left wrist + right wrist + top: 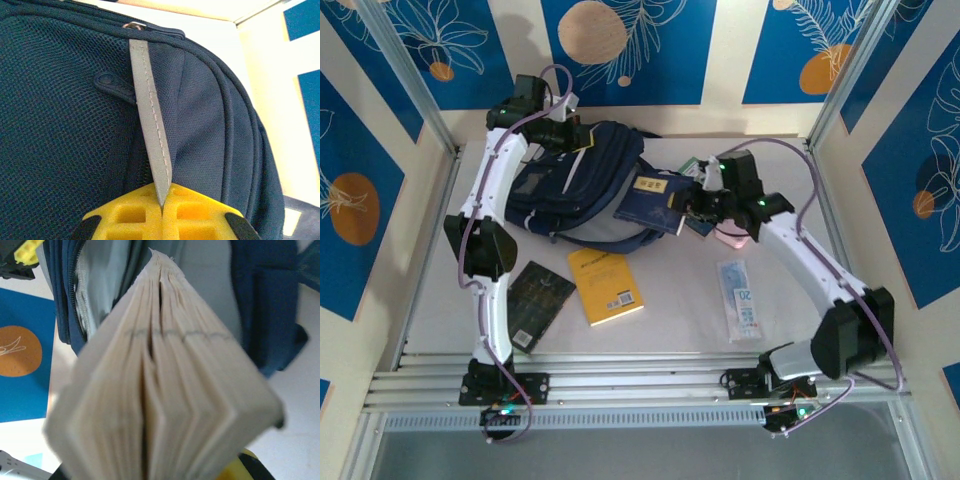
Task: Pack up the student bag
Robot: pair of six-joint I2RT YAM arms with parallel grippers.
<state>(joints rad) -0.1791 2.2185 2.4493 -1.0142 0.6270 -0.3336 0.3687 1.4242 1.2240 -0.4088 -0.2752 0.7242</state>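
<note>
book [165,390] at student bag [590,185] mouth

left gripper [563,135] on far edge of student bag [575,185] | right gripper [692,200] holds blue book [653,198] against bag | table [670,325]: yellow book [606,286], dark book [540,292], white packet [740,300]

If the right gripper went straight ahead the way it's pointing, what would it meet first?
The book held in the right gripper leads, aimed at the student bag's open mouth. It would probably meet the grey lining inside first, though depth is hard to judge.
</note>
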